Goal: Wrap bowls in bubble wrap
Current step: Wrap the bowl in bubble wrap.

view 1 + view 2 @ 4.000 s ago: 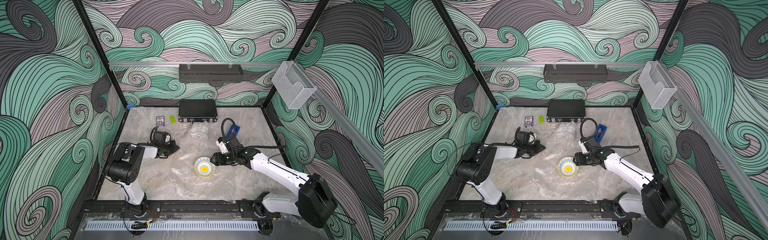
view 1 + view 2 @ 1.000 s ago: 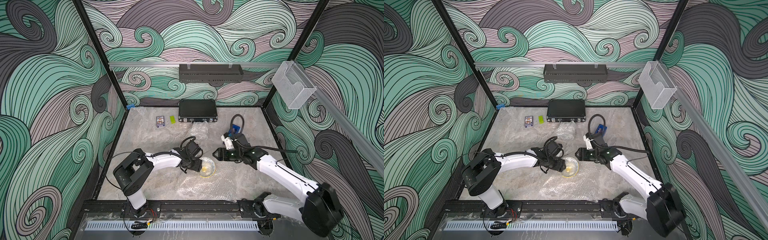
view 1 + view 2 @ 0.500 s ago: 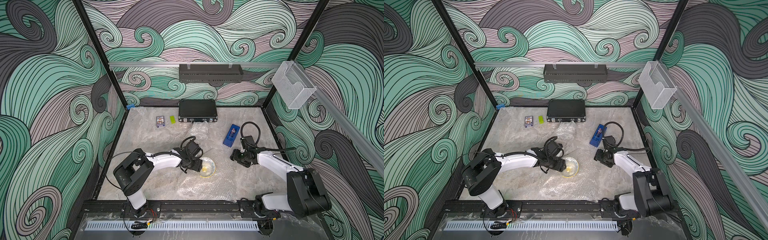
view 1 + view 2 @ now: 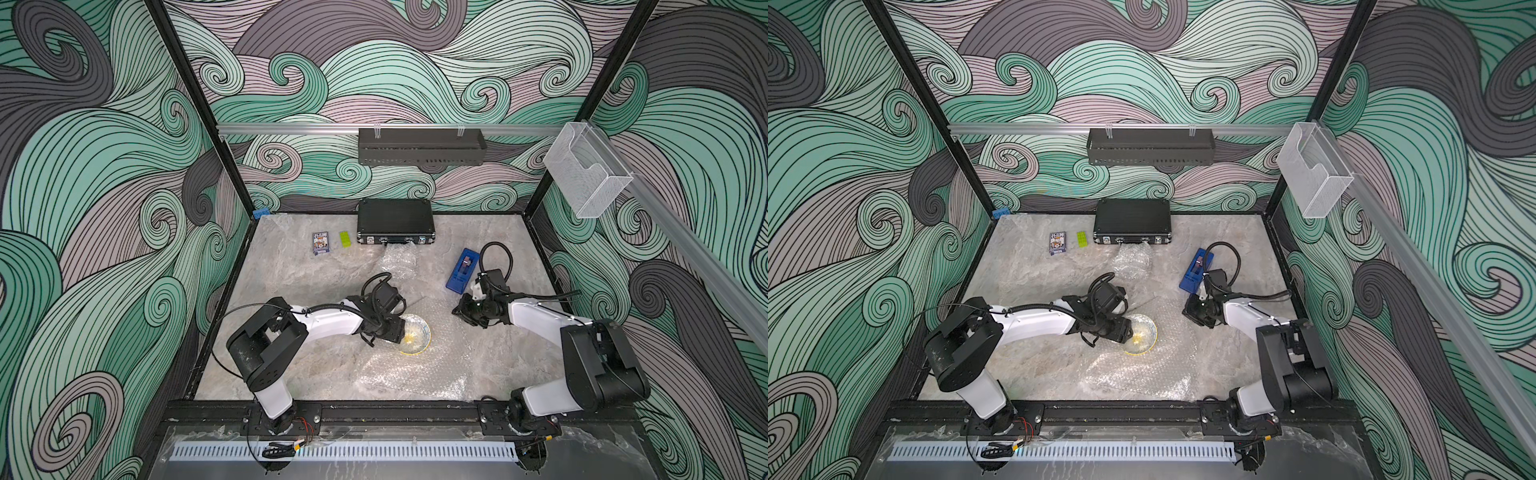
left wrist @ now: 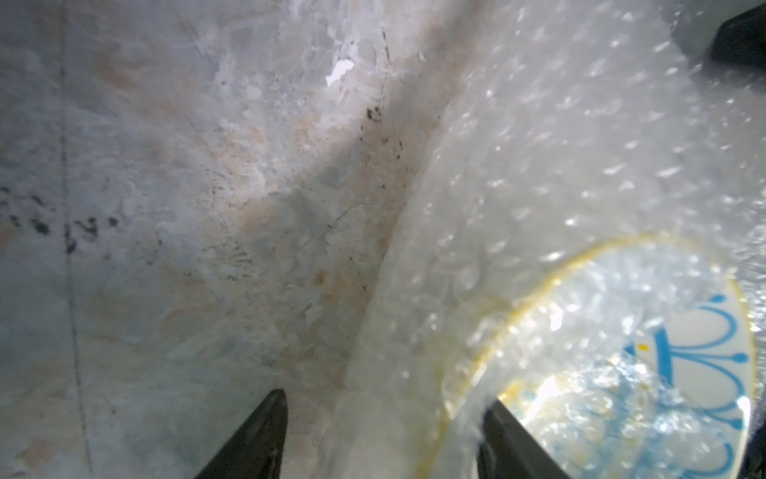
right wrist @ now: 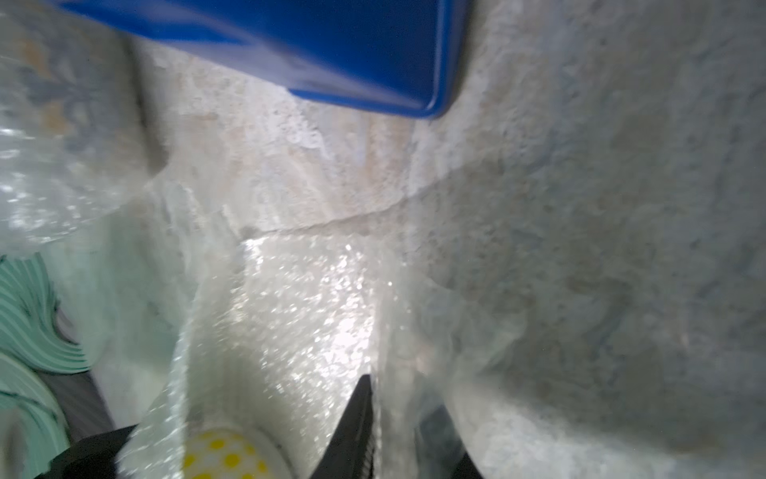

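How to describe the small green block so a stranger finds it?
Find the black case at the far edge of the table. Left of it in both top views lie two small things. The green block is the nearer one, lime; the card box beside it is dark blue.

bubble wrap (image 4: 419,374): clear plastic, shiny, bumpy and crinkled. bowl (image 4: 420,336): glazed ceramic, smooth and glossy. table (image 4: 291,286): stone-look, matt, mottled, with scuffs in the left wrist view. case (image 4: 395,222): matt black with metal edging. blue box (image 6: 352,45): smooth glossy plastic. wall holder (image 4: 586,178): silver-white metal mesh. rail (image 4: 291,129): brushed metal.
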You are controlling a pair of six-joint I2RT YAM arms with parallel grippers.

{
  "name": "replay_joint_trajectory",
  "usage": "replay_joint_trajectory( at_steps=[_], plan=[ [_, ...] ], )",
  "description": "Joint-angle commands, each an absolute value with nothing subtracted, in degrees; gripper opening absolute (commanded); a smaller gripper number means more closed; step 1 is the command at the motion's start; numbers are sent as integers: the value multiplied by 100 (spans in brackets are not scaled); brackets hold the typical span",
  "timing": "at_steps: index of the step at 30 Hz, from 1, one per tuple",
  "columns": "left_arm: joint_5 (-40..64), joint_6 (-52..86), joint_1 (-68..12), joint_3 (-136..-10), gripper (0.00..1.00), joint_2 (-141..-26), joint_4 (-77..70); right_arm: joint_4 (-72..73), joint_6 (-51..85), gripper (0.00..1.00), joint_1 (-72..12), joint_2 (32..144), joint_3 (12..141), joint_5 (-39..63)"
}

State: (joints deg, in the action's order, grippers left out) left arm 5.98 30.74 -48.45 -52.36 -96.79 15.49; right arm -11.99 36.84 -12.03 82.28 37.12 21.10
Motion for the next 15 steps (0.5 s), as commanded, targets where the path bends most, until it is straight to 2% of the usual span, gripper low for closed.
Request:
replay_joint_trajectory(
  at_steps=[1,3,8,15],
  plan=[
    [554,3213,-4859,-5127,68,-9782,1584,-776,3717,11,-1315,7641,3519,2684],
    [554,3222,-4860,-5125,68,-9787,1564,-616,3718,6,-1522,7325,3378,2925],
    [554,3228,-4860,-5116,67,-9815,1534,-364,3542,0,-2275,6945,3141,3127],
    [564,3272,-4861,-5102,67,-9874,1464,-107,3186,0,-3353,7153,3141,3122]
  ],
)
